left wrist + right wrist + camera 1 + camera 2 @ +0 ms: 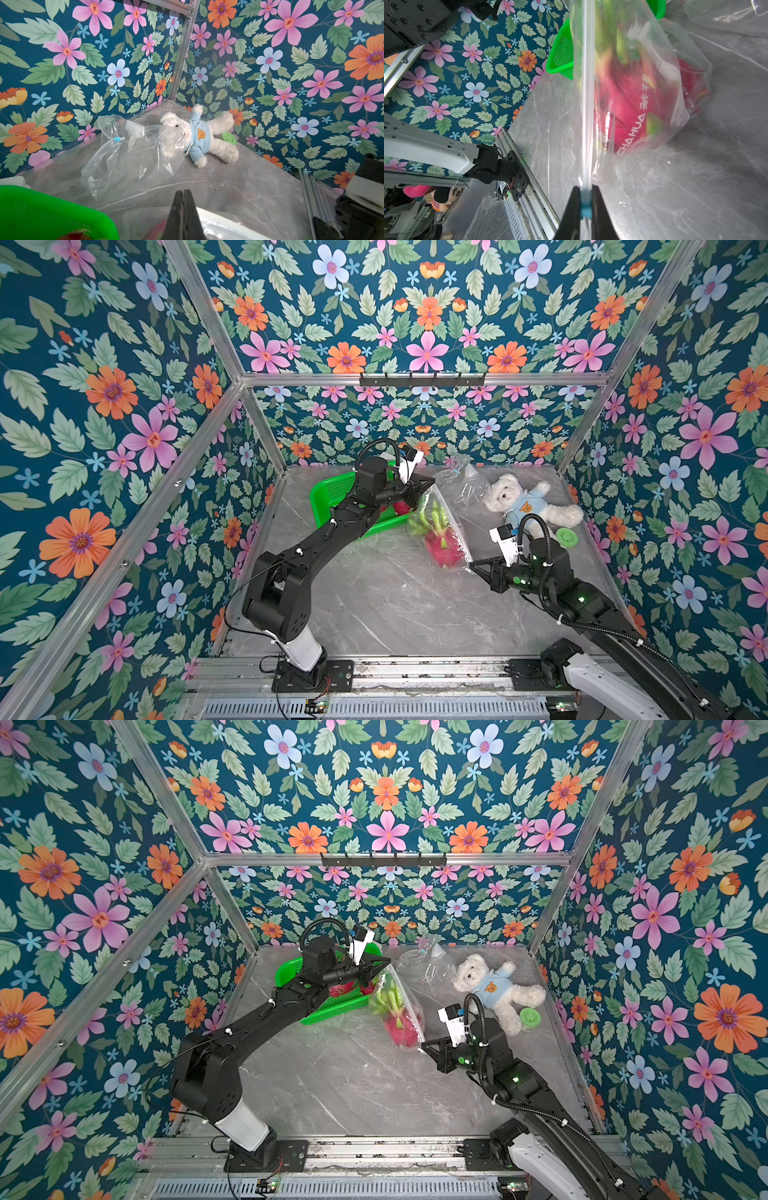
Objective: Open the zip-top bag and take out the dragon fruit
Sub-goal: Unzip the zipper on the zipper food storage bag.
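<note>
The clear zip-top bag (451, 526) is stretched between my two grippers at mid-table, in both top views. Inside it lies a magenta dragon fruit (444, 549) with green scales (390, 998). My left gripper (430, 486) is shut on the bag's far end; in the left wrist view its tips (183, 192) are pressed together above the zip strip (218, 220). My right gripper (472, 563) holds the near end. In the right wrist view that gripper (586, 189) is shut on the blue slider (585, 205) of the zip strip (586, 93), beside the dragon fruit (629, 97).
A green basket (332, 489) holding another dragon fruit (401, 507) stands under my left arm. An empty clear bag (461, 481) lies at the back. A white teddy bear (523, 502) and a green round lid (567, 537) lie at the back right.
</note>
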`<state>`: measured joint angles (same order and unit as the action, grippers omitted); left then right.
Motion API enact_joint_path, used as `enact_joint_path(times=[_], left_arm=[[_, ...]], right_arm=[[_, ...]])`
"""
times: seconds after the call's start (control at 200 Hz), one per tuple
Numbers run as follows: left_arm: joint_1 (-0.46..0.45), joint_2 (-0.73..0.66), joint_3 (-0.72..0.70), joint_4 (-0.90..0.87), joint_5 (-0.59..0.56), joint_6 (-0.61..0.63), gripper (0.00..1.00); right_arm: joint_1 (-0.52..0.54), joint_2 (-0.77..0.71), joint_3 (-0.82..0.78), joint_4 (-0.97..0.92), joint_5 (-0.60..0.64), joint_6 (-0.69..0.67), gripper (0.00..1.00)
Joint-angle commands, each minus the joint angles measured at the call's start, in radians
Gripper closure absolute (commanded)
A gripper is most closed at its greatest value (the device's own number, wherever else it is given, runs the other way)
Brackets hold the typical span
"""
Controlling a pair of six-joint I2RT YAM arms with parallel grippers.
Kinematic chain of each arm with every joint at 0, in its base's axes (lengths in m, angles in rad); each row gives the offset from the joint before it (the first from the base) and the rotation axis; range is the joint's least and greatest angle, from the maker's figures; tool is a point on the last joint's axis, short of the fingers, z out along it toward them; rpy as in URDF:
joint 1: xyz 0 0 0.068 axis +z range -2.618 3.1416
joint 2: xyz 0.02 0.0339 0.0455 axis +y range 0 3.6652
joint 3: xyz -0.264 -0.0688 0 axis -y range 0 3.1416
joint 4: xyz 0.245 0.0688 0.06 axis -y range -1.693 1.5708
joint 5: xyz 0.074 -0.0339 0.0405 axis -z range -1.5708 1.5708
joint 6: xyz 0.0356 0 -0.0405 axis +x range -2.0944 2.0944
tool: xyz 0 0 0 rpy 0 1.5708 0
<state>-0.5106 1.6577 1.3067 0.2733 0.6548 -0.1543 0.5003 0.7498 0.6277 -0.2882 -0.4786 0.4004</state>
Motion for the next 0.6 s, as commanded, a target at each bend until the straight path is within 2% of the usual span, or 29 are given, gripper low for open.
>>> enact_joint_path(times=[0.0, 0.145, 0.28, 0.435, 0.595], left_arm=[[0.012, 0.000, 0.003, 0.084, -0.051, -0.021, 1.00], [0.000, -0.025, -0.053, 0.110, 0.098, -0.039, 1.00], [-0.015, -0.085, -0.151, 0.158, 0.154, -0.046, 1.00], [-0.033, -0.143, -0.213, 0.178, 0.176, -0.057, 1.00], [-0.052, -0.176, -0.242, 0.185, 0.175, -0.071, 1.00]], right_arm=[[0.002, -0.001, 0.015, -0.090, -0.040, 0.019, 0.97], [0.003, 0.012, 0.109, -0.093, 0.009, 0.028, 0.76], [0.002, 0.031, 0.197, -0.093, 0.080, -0.011, 0.65], [0.002, 0.095, 0.248, -0.047, 0.112, -0.061, 0.62], [0.003, 0.180, 0.231, 0.104, 0.015, -0.001, 0.60]])
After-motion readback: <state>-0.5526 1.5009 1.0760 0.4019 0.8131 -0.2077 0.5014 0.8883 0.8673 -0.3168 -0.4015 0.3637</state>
